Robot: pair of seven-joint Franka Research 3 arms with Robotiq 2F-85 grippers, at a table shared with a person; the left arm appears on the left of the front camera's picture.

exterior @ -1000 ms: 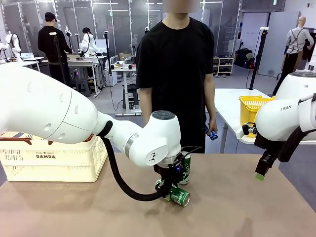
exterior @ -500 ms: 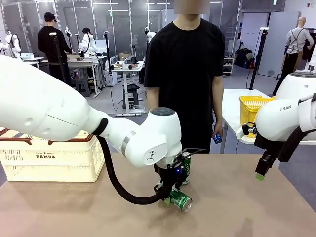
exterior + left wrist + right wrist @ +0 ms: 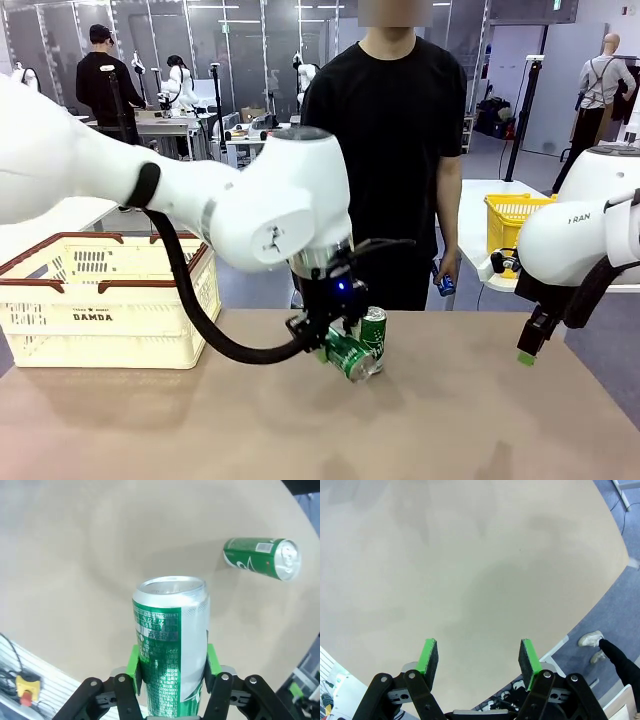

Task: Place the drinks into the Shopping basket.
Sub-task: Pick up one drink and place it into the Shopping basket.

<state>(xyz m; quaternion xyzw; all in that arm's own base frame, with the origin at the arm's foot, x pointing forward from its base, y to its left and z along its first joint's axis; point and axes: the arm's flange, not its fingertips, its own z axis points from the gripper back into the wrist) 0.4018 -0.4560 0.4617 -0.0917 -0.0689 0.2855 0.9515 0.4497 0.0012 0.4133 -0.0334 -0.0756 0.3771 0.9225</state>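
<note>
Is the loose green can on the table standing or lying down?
Upright: the front view shows the loose green can standing on its base on the table, behind the held can in the left gripper.

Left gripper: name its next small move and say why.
Probably carry the can left toward the Shopping basket, keeping it above the rim. The left gripper is shut on a green can held off the table, and the basket sits open-topped on that side.
</note>
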